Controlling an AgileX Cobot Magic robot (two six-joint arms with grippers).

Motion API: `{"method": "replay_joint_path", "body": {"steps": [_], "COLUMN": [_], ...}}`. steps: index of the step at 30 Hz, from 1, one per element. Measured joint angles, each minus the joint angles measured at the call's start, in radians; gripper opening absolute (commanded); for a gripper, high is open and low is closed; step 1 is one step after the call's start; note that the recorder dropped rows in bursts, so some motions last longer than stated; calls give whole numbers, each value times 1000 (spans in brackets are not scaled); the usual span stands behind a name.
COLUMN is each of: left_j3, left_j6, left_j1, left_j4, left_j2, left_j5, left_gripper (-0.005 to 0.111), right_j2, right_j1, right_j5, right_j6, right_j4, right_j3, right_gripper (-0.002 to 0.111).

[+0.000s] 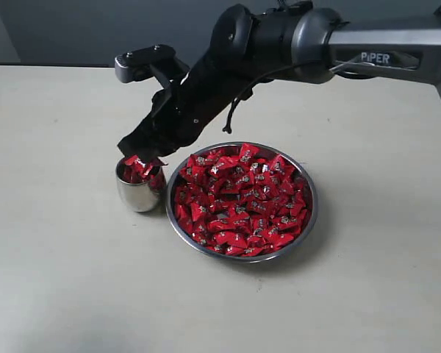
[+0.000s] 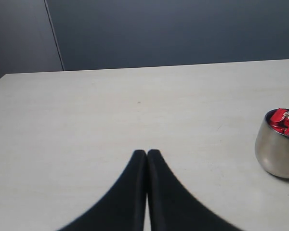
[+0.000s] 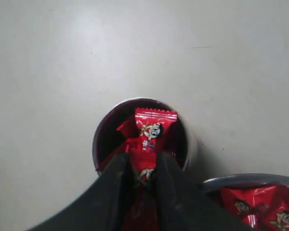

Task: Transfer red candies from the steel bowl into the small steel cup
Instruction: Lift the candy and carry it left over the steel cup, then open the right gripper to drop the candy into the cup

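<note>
Your right gripper [image 3: 143, 162] was over the cup [image 1: 136, 195], clamped on a candy [image 3: 154, 128] at its mouth. Cup looked nearly full. Bowl [image 1: 313, 209] was packed, so plenty left. Left gripper [image 2: 147, 155] sat closed and empty, well apart.

Pale table [image 1: 59, 294] meets a dark wall [image 1: 59, 29].

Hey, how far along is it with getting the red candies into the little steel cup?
Done: the small steel cup already holds red candies up to its rim. In hand: the right gripper hangs over the cup, pinching one candy. Remaining: the steel bowl is full of them. The left gripper is shut and empty.
</note>
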Motion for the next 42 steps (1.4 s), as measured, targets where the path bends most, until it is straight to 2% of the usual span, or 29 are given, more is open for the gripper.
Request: {"method": "replay_joint_path", "body": {"steps": [11, 26, 28, 35, 42], "left_j3": [0, 0, 0, 0, 0], "left_j6": [0, 0, 0, 0, 0], "left_j1": [0, 0, 0, 0, 0], "left_j4": [0, 0, 0, 0, 0], "left_j2": [0, 0, 0, 0, 0], "left_j5": [0, 0, 0, 0, 0], "left_gripper": [0, 0, 0, 0, 0], "right_j2": [59, 72, 72, 72, 72], "right_j1": [0, 6, 6, 6, 6], "right_j5": [39, 52, 47, 45, 45], "right_j6": [2, 4, 2, -8, -13], "right_j4": [2, 0, 0, 2, 23], "right_j3": [-98, -111, -111, -111, -111], "right_gripper": [-1, -1, 5, 37, 40]}}
